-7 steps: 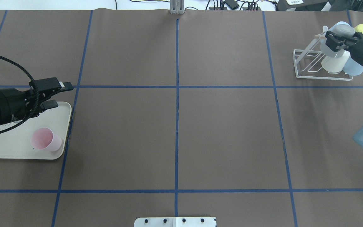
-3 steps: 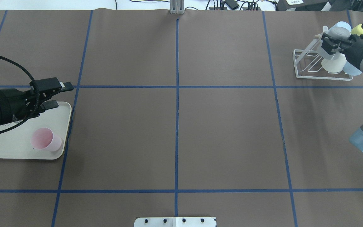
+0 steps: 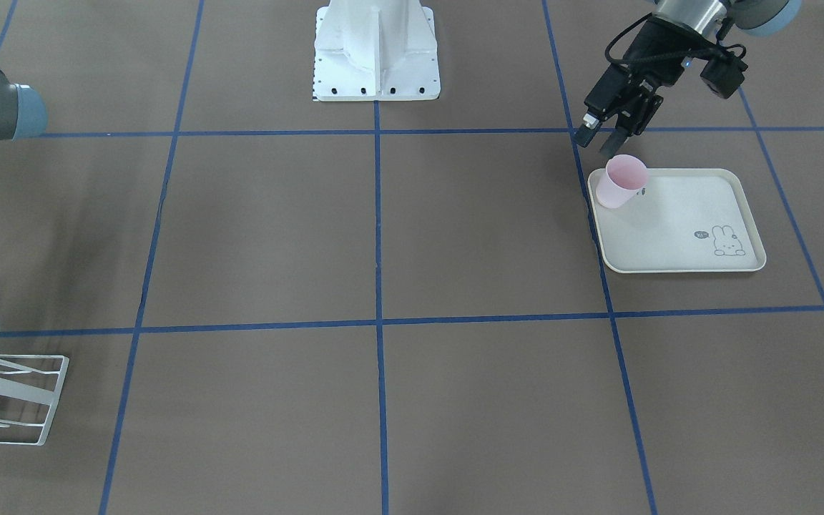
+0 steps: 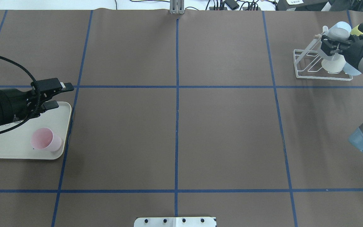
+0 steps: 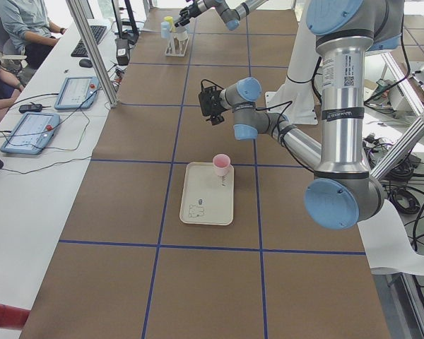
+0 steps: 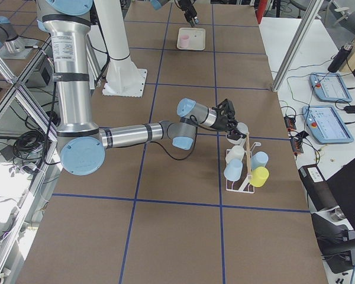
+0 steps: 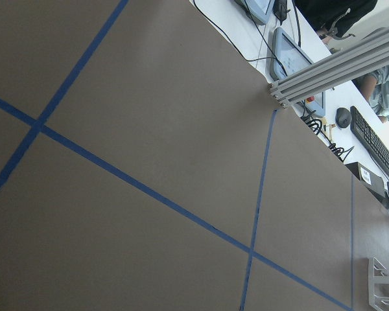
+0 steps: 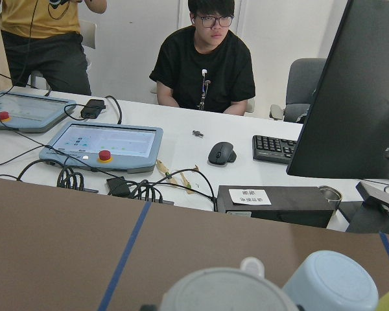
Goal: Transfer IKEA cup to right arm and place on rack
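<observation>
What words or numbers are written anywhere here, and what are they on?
Nothing can be read clearly.
tray: a speech bubble beside the rabbit drawing, too small to read.
black box: a white label, blurred.
right arm: sticker print, too small to read.

cup (image 4: 46, 139) on tray (image 4: 5, 148) left, cups (image 4: 333, 64) on rack (image 4: 306, 64) right
</observation>
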### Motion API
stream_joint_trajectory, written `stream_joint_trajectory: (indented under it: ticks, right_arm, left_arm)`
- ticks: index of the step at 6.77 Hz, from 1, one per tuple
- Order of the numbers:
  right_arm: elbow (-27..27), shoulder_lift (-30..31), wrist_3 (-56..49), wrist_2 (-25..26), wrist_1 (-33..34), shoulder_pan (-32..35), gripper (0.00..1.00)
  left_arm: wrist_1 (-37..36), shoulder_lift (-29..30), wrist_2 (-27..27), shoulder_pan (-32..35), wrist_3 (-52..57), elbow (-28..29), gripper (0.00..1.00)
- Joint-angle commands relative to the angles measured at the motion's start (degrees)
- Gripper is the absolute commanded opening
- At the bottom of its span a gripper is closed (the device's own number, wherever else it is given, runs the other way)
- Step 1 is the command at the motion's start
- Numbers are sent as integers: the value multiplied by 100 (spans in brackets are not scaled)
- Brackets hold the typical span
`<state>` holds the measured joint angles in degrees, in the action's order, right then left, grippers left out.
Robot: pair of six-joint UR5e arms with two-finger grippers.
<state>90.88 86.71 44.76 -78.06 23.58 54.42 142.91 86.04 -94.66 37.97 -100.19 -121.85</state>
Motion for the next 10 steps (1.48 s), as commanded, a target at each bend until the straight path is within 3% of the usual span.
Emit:
stream_joint_trajectory:
  ticks: [1, 10]
  right_arm:
    - [-62, -23, -2, 1, -2, -28, 0]
    - [-176, -23, -11, 10, -64, -125, 0]
  left_arm:
    - [0, 0, -9, 0, 0, 3, 100]
    - [0, 0, 0, -9, -18, 12, 100]
